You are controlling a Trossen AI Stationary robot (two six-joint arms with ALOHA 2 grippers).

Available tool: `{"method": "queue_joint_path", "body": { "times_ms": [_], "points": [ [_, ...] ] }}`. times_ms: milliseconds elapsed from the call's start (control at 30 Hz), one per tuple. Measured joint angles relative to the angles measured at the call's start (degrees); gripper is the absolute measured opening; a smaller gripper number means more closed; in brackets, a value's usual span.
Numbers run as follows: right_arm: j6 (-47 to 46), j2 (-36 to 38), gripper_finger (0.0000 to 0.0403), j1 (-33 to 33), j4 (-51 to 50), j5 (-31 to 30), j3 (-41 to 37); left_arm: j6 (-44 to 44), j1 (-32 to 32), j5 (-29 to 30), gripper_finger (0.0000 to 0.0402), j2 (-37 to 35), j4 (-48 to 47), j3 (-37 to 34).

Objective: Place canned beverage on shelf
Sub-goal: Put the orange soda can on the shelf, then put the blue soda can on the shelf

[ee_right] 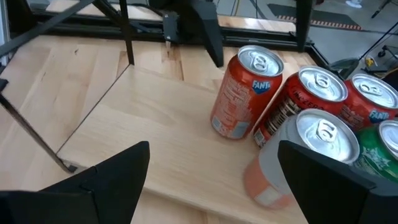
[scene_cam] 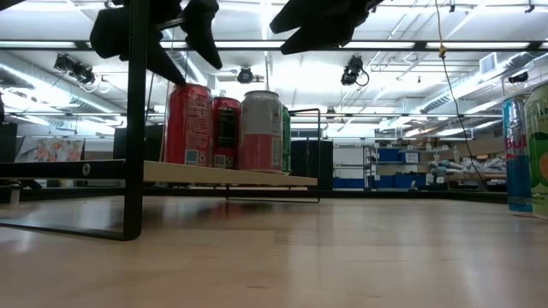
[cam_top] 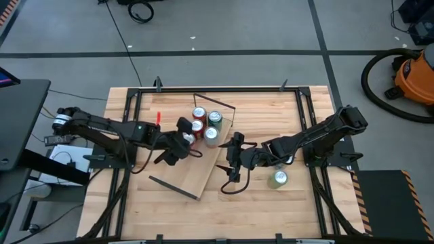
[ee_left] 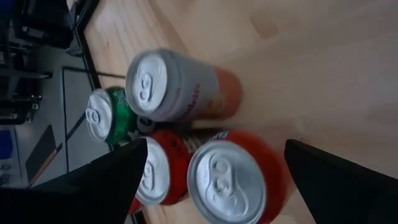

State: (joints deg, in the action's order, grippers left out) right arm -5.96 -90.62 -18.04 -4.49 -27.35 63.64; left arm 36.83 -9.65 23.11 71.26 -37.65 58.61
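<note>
The light-wood shelf (cam_top: 182, 171) lies slanted on the table, with wire brackets at both ends. Several cans stand upright on its far end: an orange Fanta can (ee_right: 244, 94), a dark red can (ee_right: 306, 102), another red can (ee_right: 373, 99), a green can (ee_right: 387, 149) and a silver-pink can (ee_right: 311, 149). My left gripper (cam_top: 184, 141) is open above the near red can (ee_left: 231, 180), with a finger on either side and no touch showing. My right gripper (cam_top: 230, 159) is open and empty over the shelf's right edge, facing the cans.
A green can (cam_top: 278, 178) stands on the tabletop to the right of the shelf, under my right arm. The low view shows a blue can (scene_cam: 514, 154) beside it. Dark metal frame rails (cam_top: 203, 88) run along the table's edges. Bare plank lies near the shelf's near end (cam_top: 169, 179).
</note>
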Motion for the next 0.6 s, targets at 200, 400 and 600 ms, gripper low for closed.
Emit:
{"method": "queue_joint_path", "body": {
  "times_ms": [200, 400, 600],
  "points": [
    [-5.3, 3.6, 0.0366, 0.0, -7.6, 4.3, 0.0, -4.5, -4.7, -0.1, 0.0392, -1.4, 3.2, 0.0],
    [-17.5, 6.6, 0.0356, -2.4, -25.6, 9.2, 1.2, -15.3, -9.6, 0.6, 0.0392, -3.6, 6.3, 0.1],
    [-26.5, 3.5, 0.0347, -7.0, -42.3, 11.0, 8.6, -23.5, -11.1, 0.9, 0.0392, -3.6, 7.7, 0.1]
  ]
}}
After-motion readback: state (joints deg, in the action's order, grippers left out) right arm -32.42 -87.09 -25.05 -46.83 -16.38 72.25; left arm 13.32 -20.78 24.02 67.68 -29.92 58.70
